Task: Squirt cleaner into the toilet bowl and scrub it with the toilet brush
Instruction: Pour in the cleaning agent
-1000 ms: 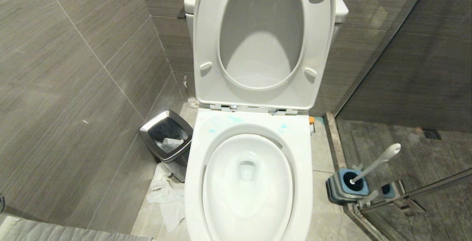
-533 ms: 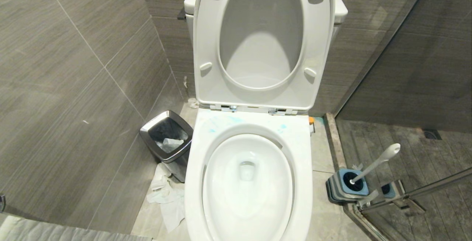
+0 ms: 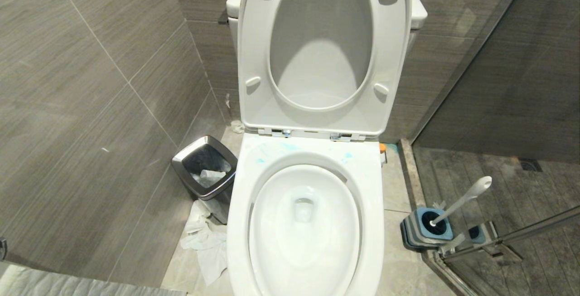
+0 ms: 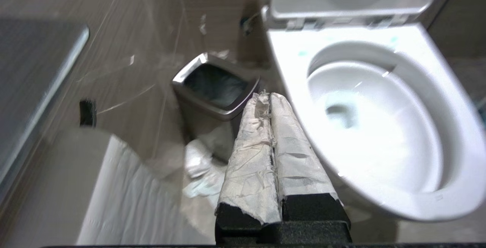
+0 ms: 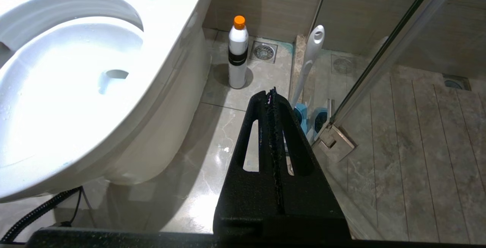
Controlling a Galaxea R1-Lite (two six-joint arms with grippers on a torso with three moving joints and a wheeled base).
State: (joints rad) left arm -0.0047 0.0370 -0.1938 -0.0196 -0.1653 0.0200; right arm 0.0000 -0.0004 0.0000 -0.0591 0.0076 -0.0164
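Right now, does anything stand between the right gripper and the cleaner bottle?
Nothing visible does. In the right wrist view the shut right gripper points over bare floor tiles toward the cleaner, which stands upright beside the toilet bowl. The toilet brush stands off to the side, in its holder.

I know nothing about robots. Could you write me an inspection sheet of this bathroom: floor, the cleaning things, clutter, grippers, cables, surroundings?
Surface: grey tiled floor, glossy, with a drain behind the bottle.
Job's things: toilet bowl open, seat and lid up, turquoise smears on the back rim; cleaner upright on the floor beside the bowl; toilet brush leaning in its blue holder.
Clutter: crumpled paper on the floor by the bin, which holds rubbish.
Grippers: left gripper shut, empty, fingers wrapped in white; right gripper shut, empty.
Cables: black cable under the bowl.
Surroundings: grey tiled walls, glass shower door.
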